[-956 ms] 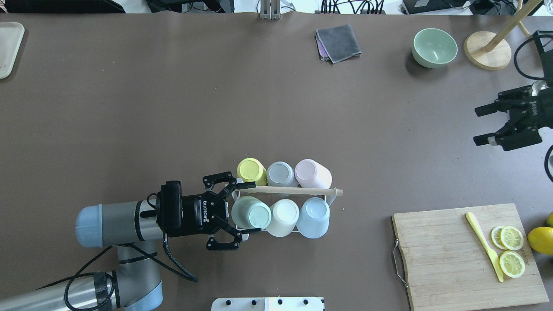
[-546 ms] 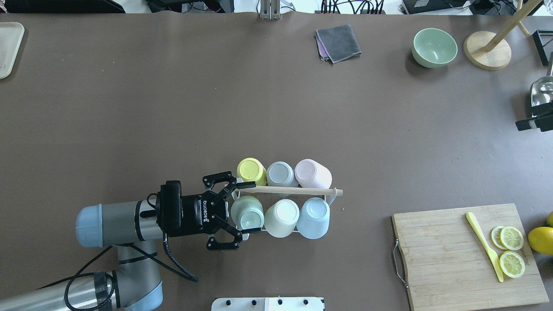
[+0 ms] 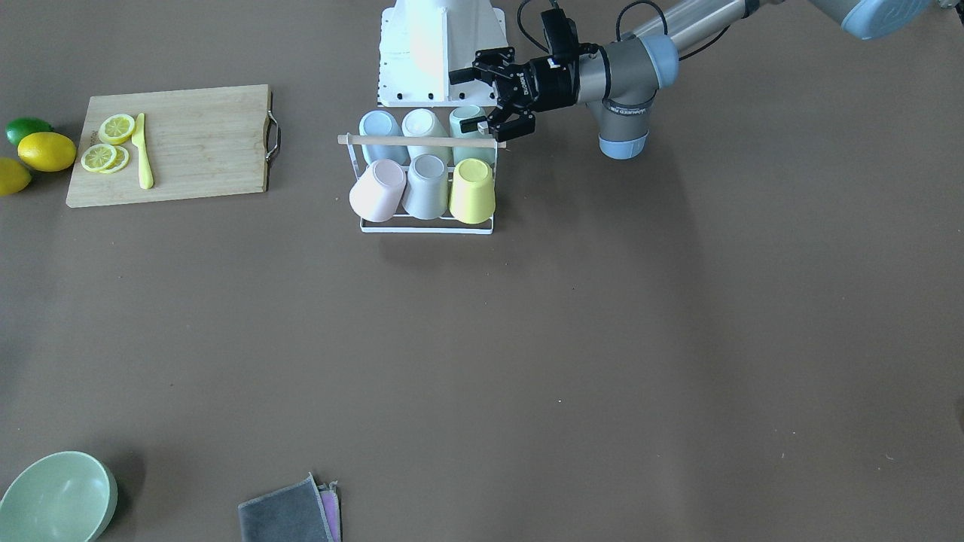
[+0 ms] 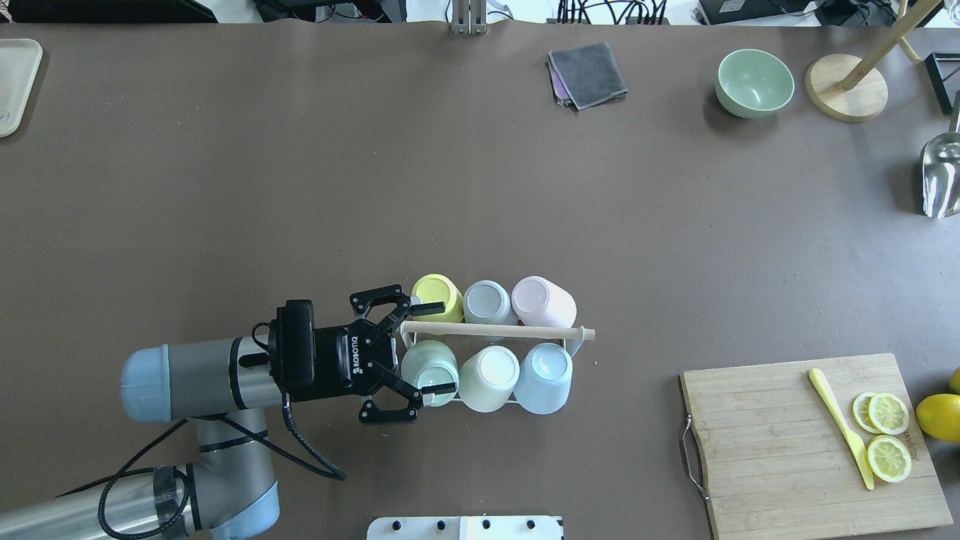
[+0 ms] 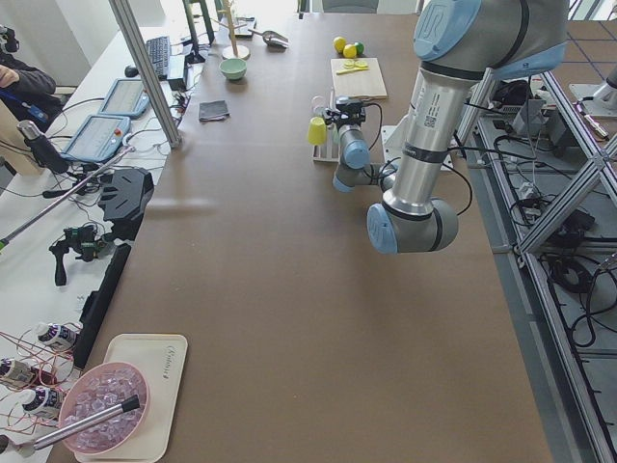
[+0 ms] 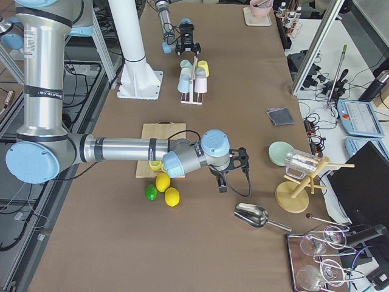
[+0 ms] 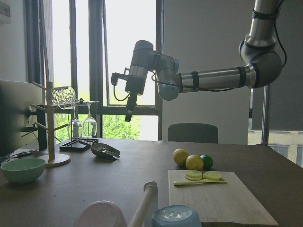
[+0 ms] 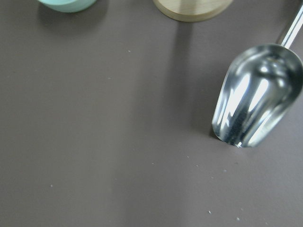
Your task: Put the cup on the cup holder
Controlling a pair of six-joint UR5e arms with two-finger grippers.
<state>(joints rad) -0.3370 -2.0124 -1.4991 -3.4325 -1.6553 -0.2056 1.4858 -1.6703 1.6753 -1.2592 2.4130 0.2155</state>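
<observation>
The cup holder (image 4: 502,331), a white wire rack with a wooden rod on top, holds several upturned cups in two rows. A pale green cup (image 4: 430,369) sits on its near left prong and also shows in the front view (image 3: 467,117). My left gripper (image 4: 439,347) is open at the rack's left end. One finger lies by the yellow cup (image 4: 436,296), the other against the green cup's near side. In the front view the left gripper (image 3: 473,102) is open too. My right gripper (image 6: 222,177) hangs over the table near a metal scoop (image 6: 252,214). I cannot tell its state.
A cutting board (image 4: 802,442) with lemon slices and a yellow knife lies at the near right. A green bowl (image 4: 754,81), a grey cloth (image 4: 587,73), a wooden stand base (image 4: 846,86) and the scoop (image 4: 941,176) lie along the far and right sides.
The green cup has dropped from a tilt to sit on its prong. My left gripper stayed open and shifted slightly toward the far side. My right arm left the overhead view.
</observation>
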